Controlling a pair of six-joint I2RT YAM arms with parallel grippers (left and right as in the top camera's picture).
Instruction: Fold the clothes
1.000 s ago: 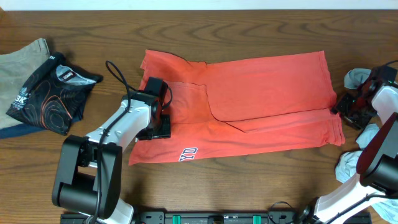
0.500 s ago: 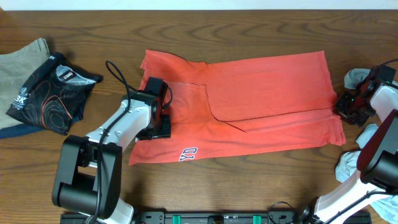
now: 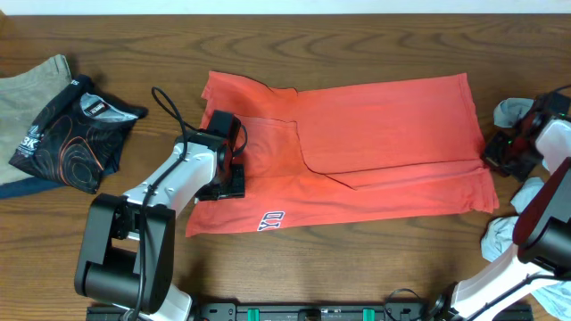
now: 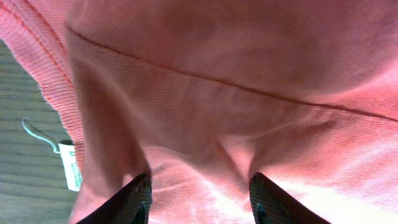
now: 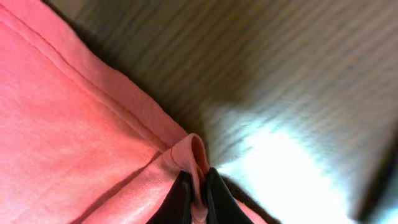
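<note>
A salmon-red shirt lies spread across the middle of the table, with its upper half folded down over the lower half. My left gripper rests on the shirt's left part. In the left wrist view that gripper stands open, with the shirt's cloth bunched between the fingers but not pinched. My right gripper is at the shirt's right edge. The right wrist view shows it shut on a pinched fold of the shirt's hem.
A black patterned garment lies on a beige one at the far left. Pale blue clothes sit at the right edge, and more pale blue cloth lies lower down. A white label hangs off the shirt's edge over the wood.
My right gripper has closed on the shirt's right hem and drawn it slightly to the right. The left arm has not moved.
</note>
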